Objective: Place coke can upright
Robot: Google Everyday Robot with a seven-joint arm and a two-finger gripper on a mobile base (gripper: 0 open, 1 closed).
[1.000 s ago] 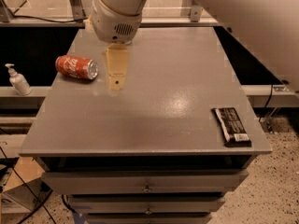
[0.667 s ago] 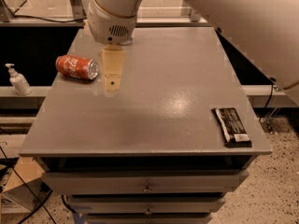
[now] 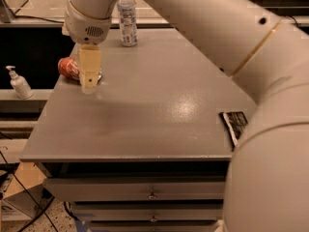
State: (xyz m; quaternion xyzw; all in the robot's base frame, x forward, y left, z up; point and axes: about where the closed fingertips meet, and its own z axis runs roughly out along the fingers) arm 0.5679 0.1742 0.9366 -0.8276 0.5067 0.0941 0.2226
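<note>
- One coke can (image 3: 68, 67) lies on its side near the back-left edge of the grey table (image 3: 159, 115), partly hidden behind the gripper (image 3: 88, 86).
- That gripper points down just in front of the can, its tip well above the tabletop — whether it is open or closed, I cannot tell.
- A clear bottle (image 3: 127, 18) stands upright at the back edge.

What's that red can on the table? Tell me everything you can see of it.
The coke can is a small red soda can, metal by the look of it, with white lettering. It lies on its side, not upright, near the left edge of the grey table, toward the back. The gripper hangs just in front of it and hides its right end. Whether the two touch cannot be told.
</note>
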